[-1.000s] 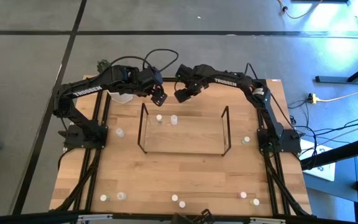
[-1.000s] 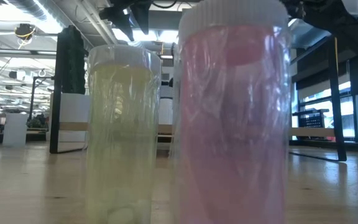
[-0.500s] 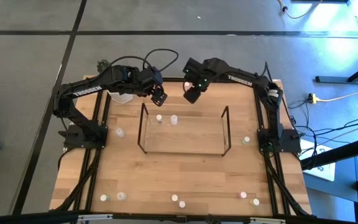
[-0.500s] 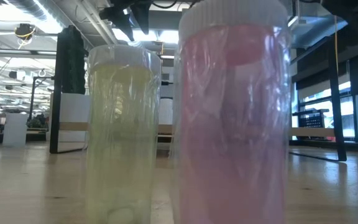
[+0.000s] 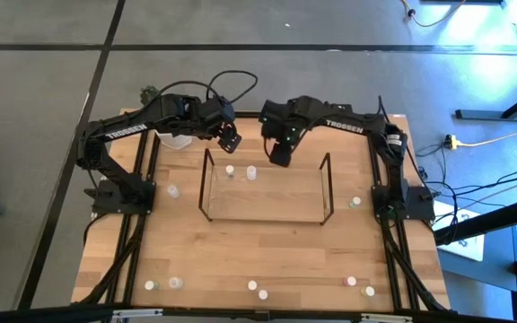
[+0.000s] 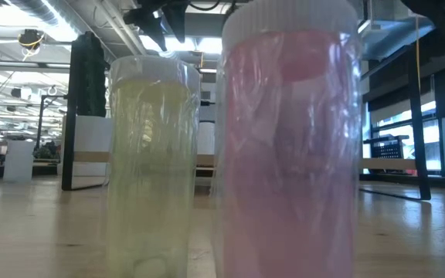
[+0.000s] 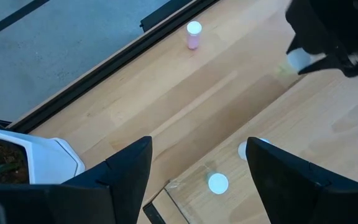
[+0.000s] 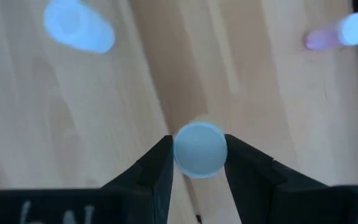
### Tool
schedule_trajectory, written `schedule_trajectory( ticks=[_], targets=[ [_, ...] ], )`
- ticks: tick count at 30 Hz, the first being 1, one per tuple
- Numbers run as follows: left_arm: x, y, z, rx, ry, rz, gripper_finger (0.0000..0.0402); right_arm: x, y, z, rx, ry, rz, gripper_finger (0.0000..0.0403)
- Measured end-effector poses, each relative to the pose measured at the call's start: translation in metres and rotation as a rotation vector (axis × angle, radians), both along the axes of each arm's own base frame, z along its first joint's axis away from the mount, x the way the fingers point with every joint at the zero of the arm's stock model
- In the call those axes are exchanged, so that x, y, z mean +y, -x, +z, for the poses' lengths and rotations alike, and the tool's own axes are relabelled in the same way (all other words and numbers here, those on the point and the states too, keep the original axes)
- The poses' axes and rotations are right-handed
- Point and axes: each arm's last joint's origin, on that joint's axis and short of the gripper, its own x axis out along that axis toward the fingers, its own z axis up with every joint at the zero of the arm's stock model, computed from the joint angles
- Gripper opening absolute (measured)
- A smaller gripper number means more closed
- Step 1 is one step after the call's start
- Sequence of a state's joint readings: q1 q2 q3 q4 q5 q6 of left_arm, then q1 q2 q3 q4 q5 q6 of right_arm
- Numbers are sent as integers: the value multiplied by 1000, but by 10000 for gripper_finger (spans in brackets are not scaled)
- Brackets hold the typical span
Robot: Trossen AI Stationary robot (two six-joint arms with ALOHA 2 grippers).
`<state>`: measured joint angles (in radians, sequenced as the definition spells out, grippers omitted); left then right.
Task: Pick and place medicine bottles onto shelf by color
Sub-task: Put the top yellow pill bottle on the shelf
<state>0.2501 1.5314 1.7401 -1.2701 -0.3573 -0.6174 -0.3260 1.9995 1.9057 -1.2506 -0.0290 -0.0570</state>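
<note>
The right gripper (image 5: 279,158) hangs over the far edge of the shelf (image 5: 265,218), a little right of its middle, and its fingers (image 8: 156,163) pinch a bottle (image 8: 199,149) by the cap; in the right wrist view the round pale cap sits squeezed between the two dark tips, above bare wood. In that same view a pale bottle (image 8: 78,27) stands inside the shelf and a pink one (image 8: 342,32) on the table beyond it.

The left gripper (image 5: 231,141) waits above the far left corner of the shelf, its fingers (image 7: 128,171) spread apart with nothing between them. Its wrist view looks down on two white caps (image 7: 218,183) inside the shelf's corner, a white pot (image 7: 27,157) at the table's far edge, and a pink bottle (image 7: 193,34) near the table's far rim.

From above, two bottles (image 5: 230,170) stand in the far left part of the shelf, close together. Others stand scattered on the table (image 5: 196,256): one (image 5: 173,191) left of the shelf, one (image 5: 355,202) right of it, two (image 5: 150,285) at the near left, one (image 5: 252,286) at the near middle with another just beside it, and two (image 5: 351,281) at the near right.

The low view is filled by a yellowish bottle (image 6: 151,166) and a pink bottle (image 6: 288,147) standing right before the camera.
</note>
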Motion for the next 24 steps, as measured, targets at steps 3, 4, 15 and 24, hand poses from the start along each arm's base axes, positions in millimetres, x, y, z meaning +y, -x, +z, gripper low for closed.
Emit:
schedule_trajectory(
  ticks=[3,4,15,24],
  targets=[
    [0,0,0,0,0,0,255,8,-1,0,15,11,85,133],
    [0,0,0,0,0,0,255,11,-2,0,19,15,115,133],
    [1,-2,1,-8,-22,-20,255,39,-9,-1,26,42,314,133],
    [-15,-6,1,128,-117,-362,255,47,-12,0,9,39,291,133]
  ],
)
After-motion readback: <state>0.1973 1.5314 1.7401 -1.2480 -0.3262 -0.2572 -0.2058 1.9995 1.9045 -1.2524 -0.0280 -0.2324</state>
